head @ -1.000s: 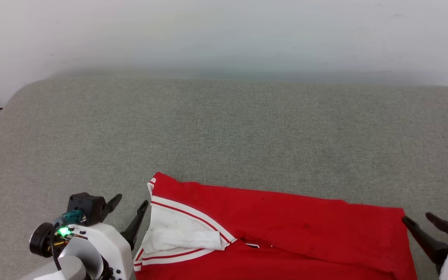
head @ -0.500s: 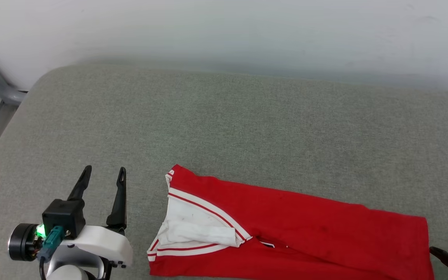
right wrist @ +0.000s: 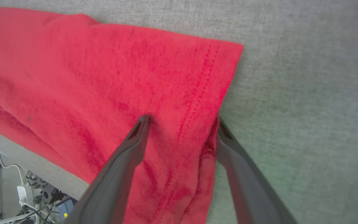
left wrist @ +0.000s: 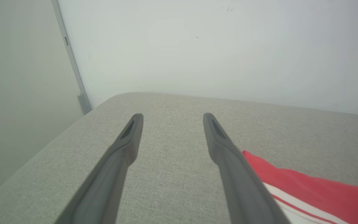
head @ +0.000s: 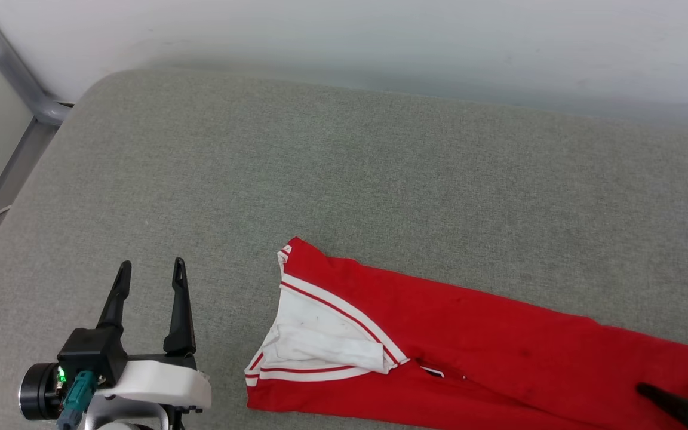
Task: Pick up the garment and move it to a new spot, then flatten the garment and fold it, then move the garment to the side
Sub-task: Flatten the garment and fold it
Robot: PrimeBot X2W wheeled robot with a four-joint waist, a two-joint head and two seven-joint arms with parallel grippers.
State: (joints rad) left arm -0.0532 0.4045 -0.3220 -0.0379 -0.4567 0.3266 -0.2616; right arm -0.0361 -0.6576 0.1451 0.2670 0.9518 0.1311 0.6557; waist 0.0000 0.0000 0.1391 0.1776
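Left gripper (head: 151, 266) is open, empty, near the garment (head: 487, 340). Right gripper (right wrist: 182, 121) is open over its edge. It looks folded, I think; moving aside is left.

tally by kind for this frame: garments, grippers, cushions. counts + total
garment: 1 (red, white striped trim)
grippers: 2, left gripper and right gripper, jaws open on both
grey cushion: 1
total: 4
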